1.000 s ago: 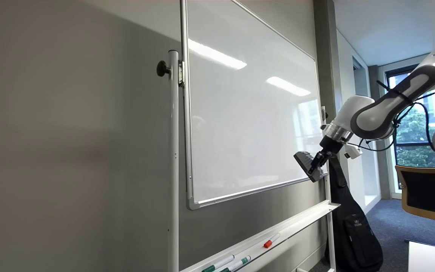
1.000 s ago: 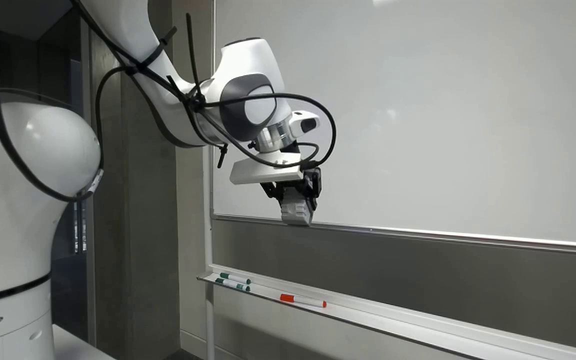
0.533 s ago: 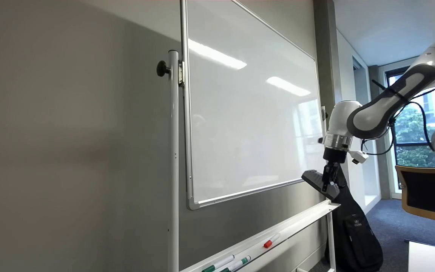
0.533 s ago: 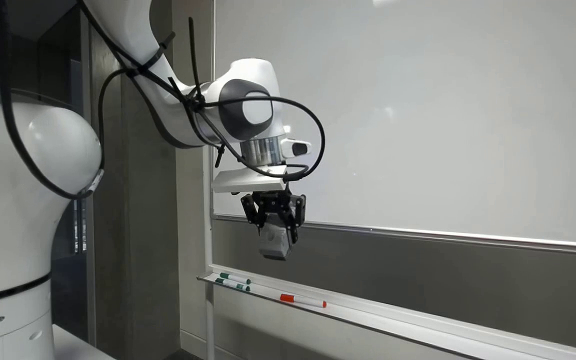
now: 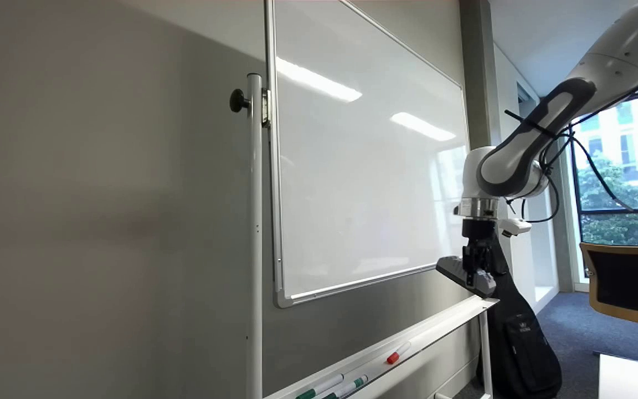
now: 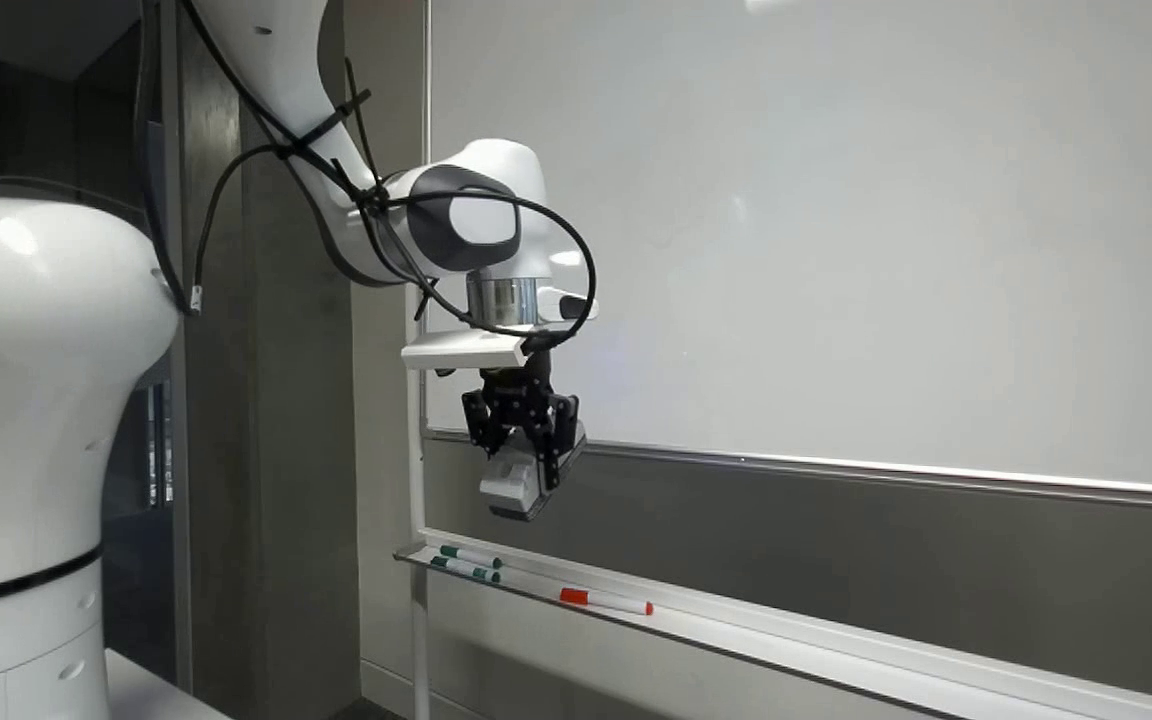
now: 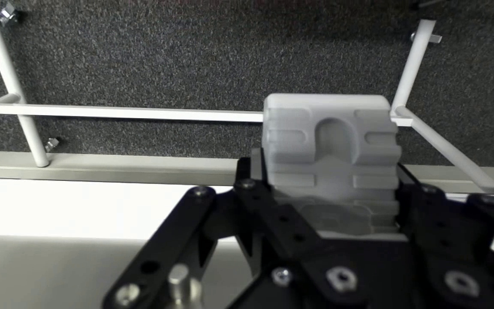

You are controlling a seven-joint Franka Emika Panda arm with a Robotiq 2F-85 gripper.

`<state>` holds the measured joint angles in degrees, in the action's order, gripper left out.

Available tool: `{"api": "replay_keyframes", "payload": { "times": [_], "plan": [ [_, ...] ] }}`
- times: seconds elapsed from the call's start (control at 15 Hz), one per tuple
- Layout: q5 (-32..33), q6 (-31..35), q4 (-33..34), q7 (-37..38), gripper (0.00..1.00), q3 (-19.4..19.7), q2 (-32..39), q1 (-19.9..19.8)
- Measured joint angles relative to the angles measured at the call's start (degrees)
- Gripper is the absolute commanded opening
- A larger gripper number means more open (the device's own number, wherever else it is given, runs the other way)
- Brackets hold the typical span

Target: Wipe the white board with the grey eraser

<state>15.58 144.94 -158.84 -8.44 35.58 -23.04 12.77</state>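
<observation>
The white board (image 5: 363, 194) stands upright in its thin silver frame, and its glossy face (image 6: 886, 250) fills much of the background in both exterior views. My gripper (image 5: 475, 271) points straight down by its lower edge. It is shut on the grey eraser (image 6: 511, 482), which hangs tilted between the black fingers. In the wrist view the eraser's ridged top (image 7: 332, 141) fills the space between both fingers of the gripper (image 7: 330, 169). Against the board, the eraser sits around the height of the bottom frame. Whether they touch cannot be told; its underside is hidden.
Below the board runs a white tray (image 6: 796, 650) with a red-capped marker (image 6: 606, 601) and green-capped markers (image 6: 471, 557). A black bag (image 5: 518, 343) leans behind the gripper. White stand bars (image 7: 127, 112) cross the carpet in the wrist view. A chair (image 5: 629, 282) stands farther right.
The gripper has swung from a slant to straight down and dropped, taking the eraser below its earlier height. Over the last half second it has shifted a little left in both exterior views.
</observation>
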Motion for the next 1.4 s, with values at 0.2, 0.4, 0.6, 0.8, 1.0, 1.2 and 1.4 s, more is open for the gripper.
{"api": "replay_keyframes", "payload": {
  "times": [0.2, 0.4, 0.6, 0.8, 1.0, 1.2, 1.4],
  "plan": [
    [-0.8, 2.8, 0.6, 0.0, 0.38, -9.1, 1.7, -7.3],
    [-0.8, 6.5, 0.6, 0.0, 0.38, -15.2, 1.6, -13.0],
    [-1.9, 7.2, 0.6, -0.1, 0.38, -17.9, 1.1, -15.2],
    [-3.3, 7.1, 0.6, -0.3, 0.38, -19.0, 1.1, -16.0],
    [-6.2, 10.7, 1.5, -0.3, 0.38, -19.5, -2.0, -16.3],
    [-8.4, 16.2, 1.7, -0.3, 0.38, -19.6, -6.1, -16.6],
    [-10.1, 25.4, 1.3, -0.2, 0.38, -19.6, -7.5, -16.6]
  ]
}}
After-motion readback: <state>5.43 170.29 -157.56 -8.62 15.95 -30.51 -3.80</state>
